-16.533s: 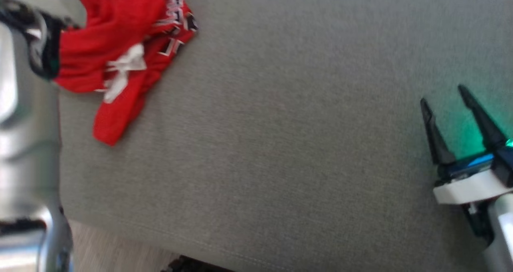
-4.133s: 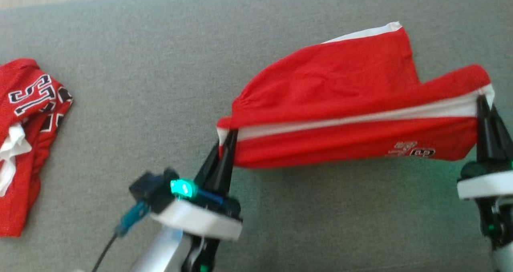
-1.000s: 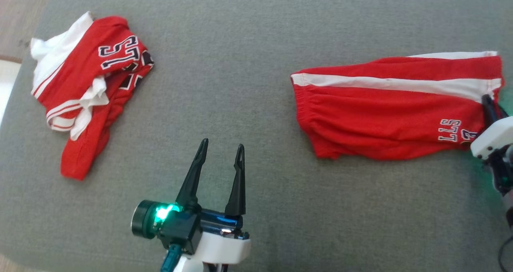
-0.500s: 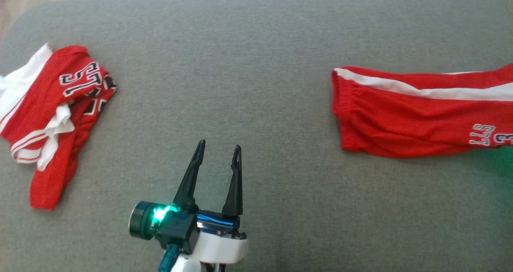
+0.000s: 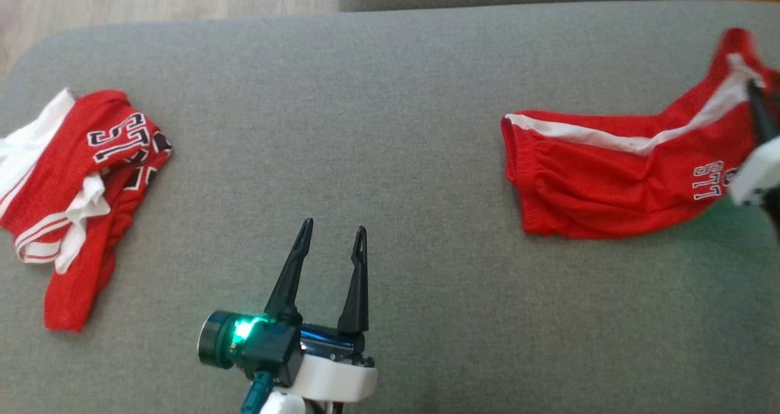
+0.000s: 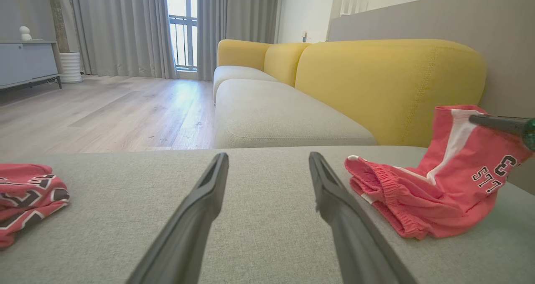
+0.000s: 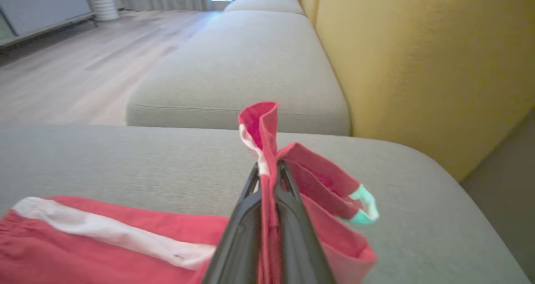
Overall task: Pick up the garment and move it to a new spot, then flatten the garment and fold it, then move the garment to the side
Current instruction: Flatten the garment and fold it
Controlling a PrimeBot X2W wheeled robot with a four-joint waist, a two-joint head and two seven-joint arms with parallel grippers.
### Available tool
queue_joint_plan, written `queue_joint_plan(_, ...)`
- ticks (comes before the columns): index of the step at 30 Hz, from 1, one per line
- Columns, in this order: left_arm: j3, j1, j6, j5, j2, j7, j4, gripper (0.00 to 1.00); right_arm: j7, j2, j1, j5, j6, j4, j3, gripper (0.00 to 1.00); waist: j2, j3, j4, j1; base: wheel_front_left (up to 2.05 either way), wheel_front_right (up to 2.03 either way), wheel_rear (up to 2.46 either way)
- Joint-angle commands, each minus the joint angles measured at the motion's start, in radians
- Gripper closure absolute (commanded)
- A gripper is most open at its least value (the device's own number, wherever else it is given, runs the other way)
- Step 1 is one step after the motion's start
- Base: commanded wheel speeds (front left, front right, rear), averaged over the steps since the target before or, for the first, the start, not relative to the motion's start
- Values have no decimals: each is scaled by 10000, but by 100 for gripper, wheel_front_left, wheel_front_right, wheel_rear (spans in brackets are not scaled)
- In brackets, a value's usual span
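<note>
On the grey cushion (image 5: 390, 127), our right gripper (image 5: 754, 88) has its two dark fingers pressed together on the leg end of the red shorts (image 5: 597, 182), at the far right edge of the head view. We see that pinched end raised off the cushion toward the upper right corner, while the elastic waistband end lies flat, right of centre. A white stripe runs along the shorts from the waistband up to the grip, and white-edged numerals show just left of the gripper's pale body.

In the right wrist view the right gripper (image 7: 267, 167) rises from bottom centre. A red fold edged with white is clamped between its fingertips and stands up above them. The rest of the shorts (image 7: 104, 242) spreads to the lower left.

Our left gripper (image 5: 334, 226) stands at lower centre of the head view, fingers apart and holding nothing, well apart from the shorts. In its own wrist view the left gripper (image 6: 268, 156) points across bare cushion. The shorts (image 6: 434, 192) are heaped at the right, where a finger of the right gripper (image 6: 474, 118) enters from the edge.

A second red garment (image 5: 79, 176) lies crumpled at the left edge. Behind we see a yellow backrest (image 6: 388, 79) and wooden floor (image 6: 104, 108).
</note>
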Motion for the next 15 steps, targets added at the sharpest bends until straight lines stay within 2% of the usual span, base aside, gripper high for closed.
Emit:
queue_joint_plan(1, 265, -64, -53, -108, -41, -80, -233, 0, 10, 36, -371, -115, -9, -615, 380, 100, 0, -203, 95, 0, 0, 0, 0)
queue_joint_plan(9, 171, 124, -67, -338, -41, -80, -232, 0, 1074, 947, -102, 35, -9, -2369, 1601, 100, 0, -450, 430, 0, 0, 0, 0)
queue_joint_plan(10, 124, 142, -59, -376, -41, -80, -245, 0, 1296, 1231, 57, 98, -9, -2660, 1784, 100, 0, -440, 504, 0, 0, 0, 0)
queue_joint_plan(12, 104, 142, -55, -397, -41, -80, -249, 0, 1394, 1379, 144, 114, -9, -2778, 1880, 100, 0, -432, 537, 0, 0, 0, 0)
queue_joint_plan(13, 85, 138, -53, -417, -41, -80, -250, 0, 1497, 1524, 246, 121, -9, -2869, 1984, 91, 0, -429, 566, 0, 0, 0, 0)
queue_joint_plan(14, 61, 131, -55, -431, -41, -80, -247, 0, 1614, 1660, 363, 153, -9, -2952, 2080, 69, 0, -421, 600, 0, 0, 0, 0)
queue_joint_plan(15, 36, 121, -57, -446, -41, -80, -238, 0, 1722, 1783, 480, 199, -9, -3035, 2158, 33, 0, -415, 628, 0, 0, 0, 0)
